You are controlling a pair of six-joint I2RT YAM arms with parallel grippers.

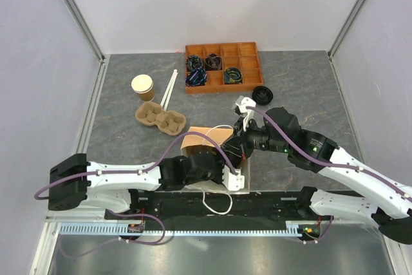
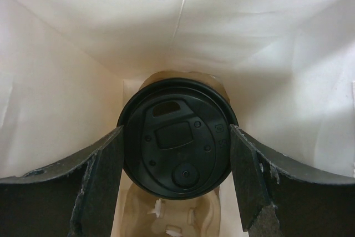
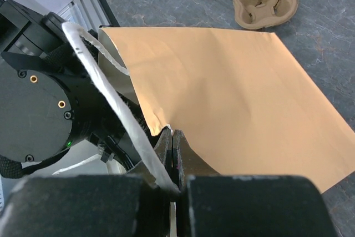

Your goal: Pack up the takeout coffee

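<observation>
The takeout coffee, a brown cup with a black lid, sits inside the paper bag, seen lid-on in the left wrist view. My left gripper is deep in the bag, its fingers pressed against both sides of the lid. A pulp cup holder lies in the bag under the cup. In the top view the brown bag stands upright and hides the cup and the left fingers. My right gripper is shut on the edge of the bag's mouth, beside its white handle.
A lidless tan cup, white sticks and a second pulp carrier lie at the back left. An orange compartment tray stands at the back, with a loose black lid to its front right.
</observation>
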